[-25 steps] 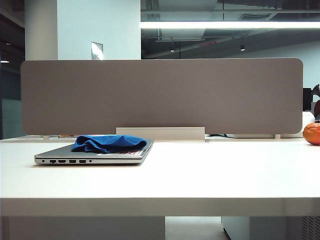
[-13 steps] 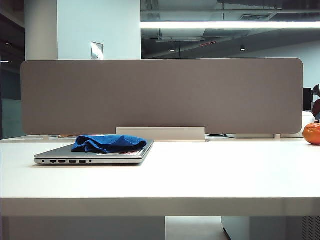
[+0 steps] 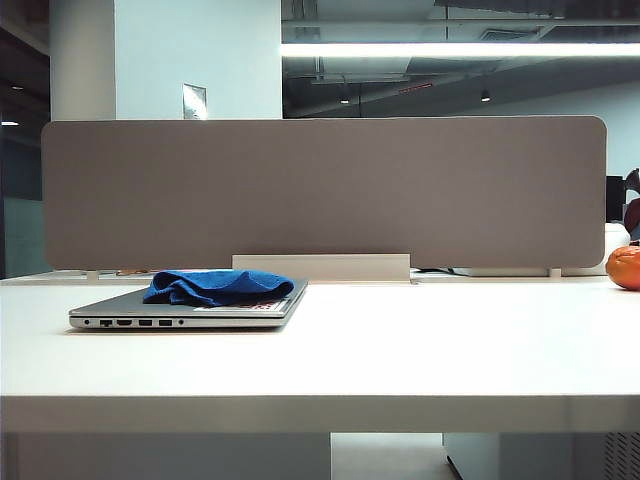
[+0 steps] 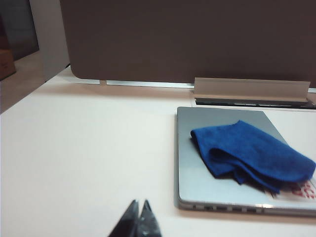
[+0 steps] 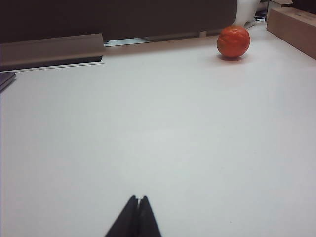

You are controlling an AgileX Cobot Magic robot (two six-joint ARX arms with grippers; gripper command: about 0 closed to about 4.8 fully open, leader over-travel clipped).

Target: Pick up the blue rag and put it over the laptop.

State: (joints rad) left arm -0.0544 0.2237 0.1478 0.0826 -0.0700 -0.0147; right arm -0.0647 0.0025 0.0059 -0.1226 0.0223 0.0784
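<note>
Exterior view, left to right: laptop [image 3: 185,308] lies shut on the white table [image 3: 400,350], at about 9 o'clock from table centre, port side facing the camera. Rag [image 3: 220,286] sits bunched on the lid, covering mostly the right half; bare lid shows to the left, and a bit of the red-and-white sticker [image 3: 245,305] shows under the rag's front edge. Grey divider panel [image 3: 320,195] stands behind, at 12 o'clock, with a pale rail [image 3: 320,267] at its foot. Orange ball [image 3: 624,267] at 3 o'clock, far right table edge, well apart from the laptop. Neither arm shows in this view.

Left wrist view: left gripper [image 4: 138,219] has its tips pressed together, holding nothing, above bare table just off the laptop's [image 4: 222,168] port-side corner. Rag [image 4: 252,155] is folded and rumpled on the lid, not touching the gripper; sticker [image 4: 301,190] peeks out beside it.

Right wrist view: right gripper [image 5: 136,217] has its tips pressed together, empty, over bare table. Orange ball [image 5: 233,41] is well ahead of it, near the divider, with a cardboard box [image 5: 294,24] just beyond the ball.
</note>
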